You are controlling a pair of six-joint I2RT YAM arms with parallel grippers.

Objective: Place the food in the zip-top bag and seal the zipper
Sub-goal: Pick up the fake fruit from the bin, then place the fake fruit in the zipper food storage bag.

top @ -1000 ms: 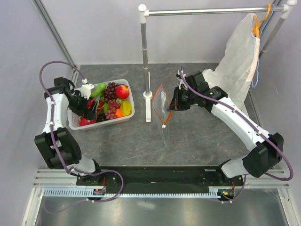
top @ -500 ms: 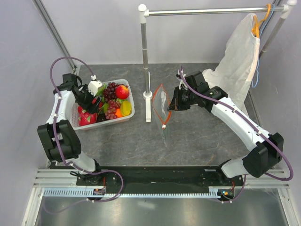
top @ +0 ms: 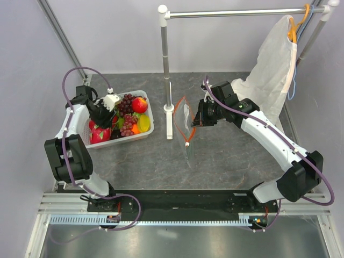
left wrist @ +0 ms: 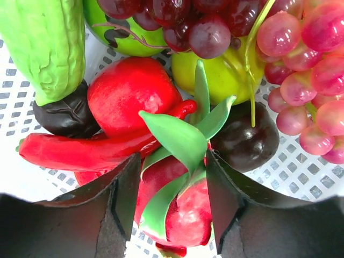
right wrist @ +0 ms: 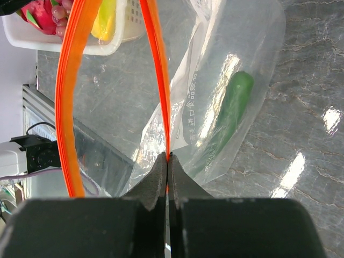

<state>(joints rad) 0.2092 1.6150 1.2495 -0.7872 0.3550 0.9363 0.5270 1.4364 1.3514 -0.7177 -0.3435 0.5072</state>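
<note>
Orange-red zipper (right wrist: 159, 75), clear zip-top bag (right wrist: 258, 43), green vegetable (right wrist: 232, 105); white gridded basket (left wrist: 314, 172), purple grapes (left wrist: 209, 35), red fruit (left wrist: 131, 91).

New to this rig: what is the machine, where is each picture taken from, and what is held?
Two robot arms stand at a grey table. The top picture looks down from behind them; the other two come from cameras on each wrist. The left hand, open, straddles a pink-red toy fruit with green leaves inside the white slotted basket. The right hand is shut on the orange-red strip of a clear plastic bag, with a long green toy piece inside.
</note>
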